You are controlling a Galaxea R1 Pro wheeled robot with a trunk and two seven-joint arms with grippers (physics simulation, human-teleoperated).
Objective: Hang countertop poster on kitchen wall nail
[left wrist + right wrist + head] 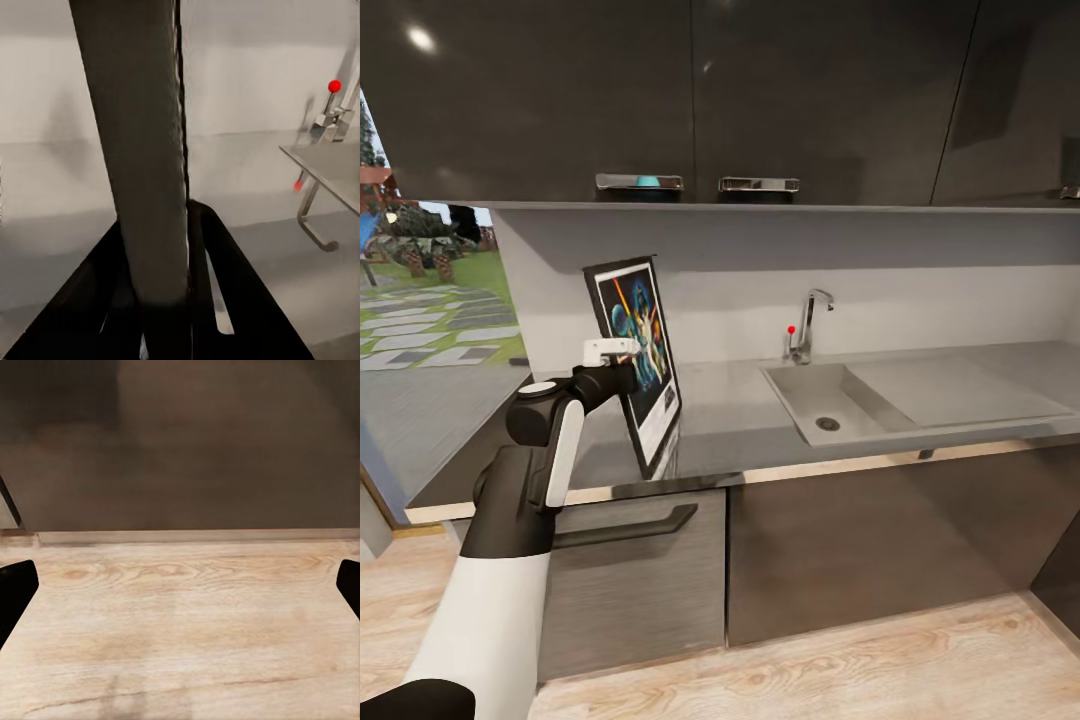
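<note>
The poster (641, 345) stands upright on its narrow edge at the left part of the kitchen countertop (740, 415), its dark blue artwork facing right. My left gripper (610, 350) is shut on the poster's near edge about halfway up. In the left wrist view the poster (142, 150) runs edge-on as a dark grey slab between the black fingers (225, 300). Whether its bottom edge touches the slab I cannot tell. My right gripper (180, 585) is open over the wooden floor, fingertips far apart. The wall nails are out of view.
A built-in sink (830, 400) and chrome tap (810, 320) with a red knob lie right of the poster. Dark upper cabinets (760, 100) hang low over the pale backsplash (920, 290). A drawer handle (630, 528) juts out below. A window (430, 290) opens at the left.
</note>
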